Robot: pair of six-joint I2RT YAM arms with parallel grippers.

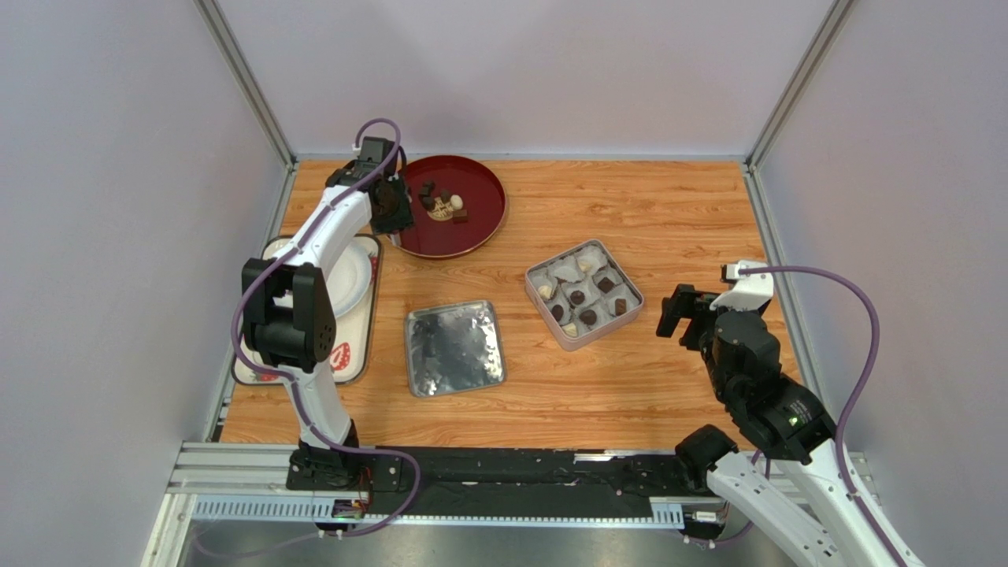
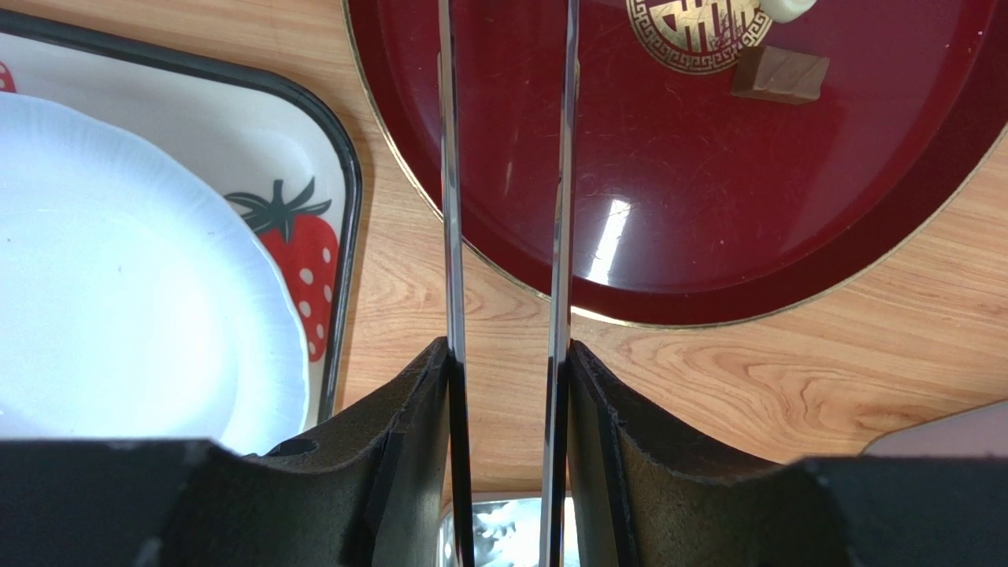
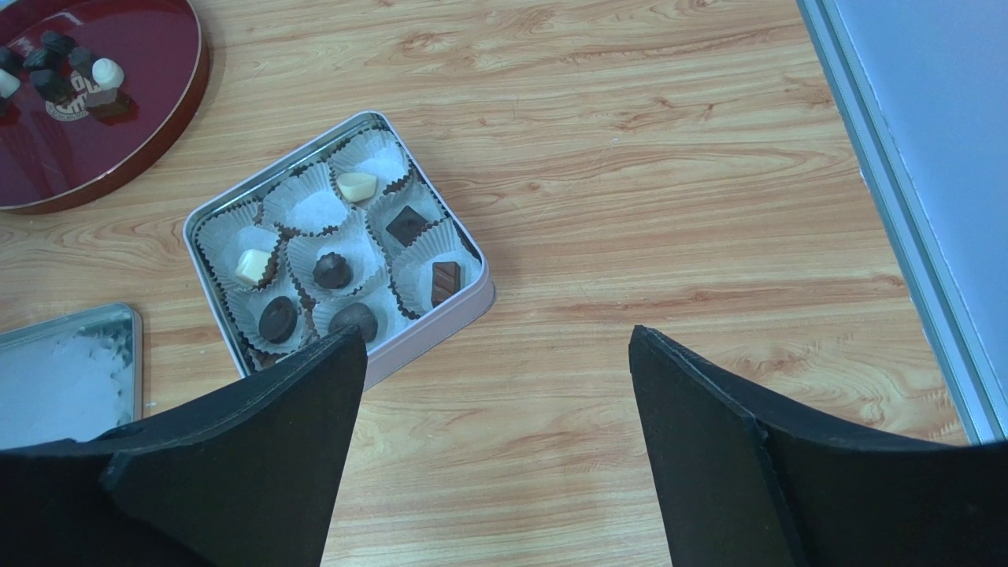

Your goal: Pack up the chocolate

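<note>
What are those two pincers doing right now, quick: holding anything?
Left pincer: partly open, thin blades apart, nothing between them.
Right pincer: wide open, holding nothing.

I count eight chocolates (image 3: 333, 271) in the tin (image 3: 440, 336), five dark and three cream. A small cluster, mostly dark, lies on the red tray (image 3: 142, 112).

we see bright, even light from above with soft shadows; a white glare streak marks the red tray (image 2: 710, 213), and the silver lid (image 1: 453, 346) shines patchily.
</note>
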